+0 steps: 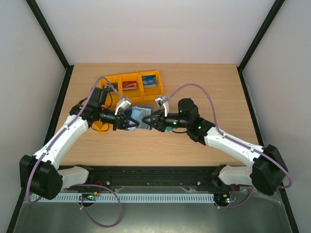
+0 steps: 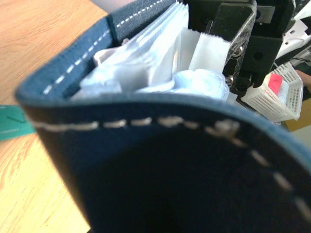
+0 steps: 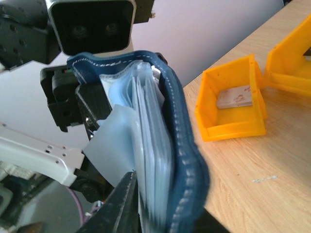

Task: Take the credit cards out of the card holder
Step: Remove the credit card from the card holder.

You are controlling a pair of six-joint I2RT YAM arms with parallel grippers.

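Card holder (image 1: pixel 141 116): navy, white-stitched, wallet-like booklet, located over the middle of the desk (image 1: pixel 194 87), between the two arms and nearer the desk's left edge than its right. It does not touch the wood. Orientation: held open with its inside facing up; its long axis runs from one gripper to the other, roughly parallel to the desk's near edge. Contents: clear and pale blue-grey sleeves (image 3: pixel 146 126) fanned between the covers; the outer cover (image 3: pixel 187 145) faces down towards the desk. No card faces can be made out inside. Left gripper (image 1: pixel 130 121): jaws narrowed onto the holder's left end, and the navy cover fills the lower part of its wrist view. Right gripper (image 1: pixel 152 121): jaws opening at the right end, with one black finger (image 3: pixel 121 204) against the sleeves and the other hidden behind the cover. Orange bins (image 1: pixel 129 77): a row near the far edge, left of centre. Credit cards: a red one (image 1: pixel 129 85) in the middle bin, a blue one (image 1: pixel 149 81) in the right bin. Teal card (image 2: pixel 9 121): flat on the desk beside the holder.
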